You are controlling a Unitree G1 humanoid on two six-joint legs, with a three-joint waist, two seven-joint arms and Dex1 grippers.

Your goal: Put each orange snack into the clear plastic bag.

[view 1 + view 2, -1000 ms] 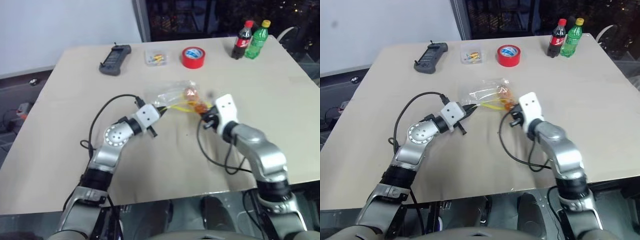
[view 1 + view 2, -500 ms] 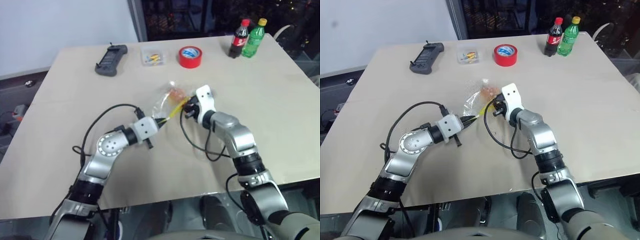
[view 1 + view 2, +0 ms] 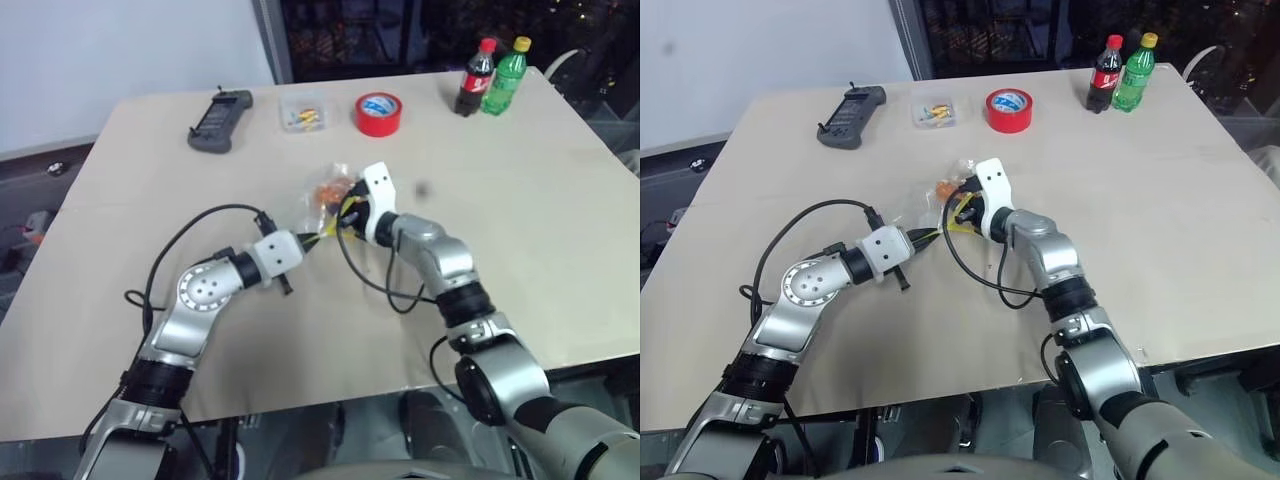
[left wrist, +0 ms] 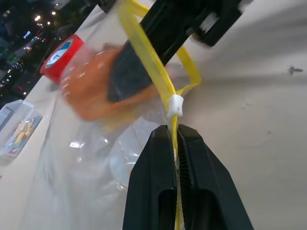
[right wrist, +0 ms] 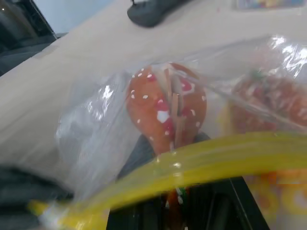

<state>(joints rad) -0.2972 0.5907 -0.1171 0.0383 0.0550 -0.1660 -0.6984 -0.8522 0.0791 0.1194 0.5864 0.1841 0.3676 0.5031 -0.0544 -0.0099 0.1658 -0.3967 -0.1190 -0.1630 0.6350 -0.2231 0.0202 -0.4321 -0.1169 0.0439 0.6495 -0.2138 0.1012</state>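
You're near the end, I judge: one orange snack (image 5: 165, 108) sits inside the clear plastic bag (image 4: 86, 158), and a second orange shape shows through the film just beside it. Your left pincer (image 4: 175, 143) is clamped on the bag's yellow seal strip (image 4: 148, 57). Your right pincer (image 3: 347, 208), nearly closed, reaches into the bag's mouth, the snack at its tips.

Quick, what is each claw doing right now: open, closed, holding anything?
Left claw: closed on the yellow seal strip of the clear plastic bag.
Right claw: nearly closed, an orange snack at its tips, inside the bag's mouth.
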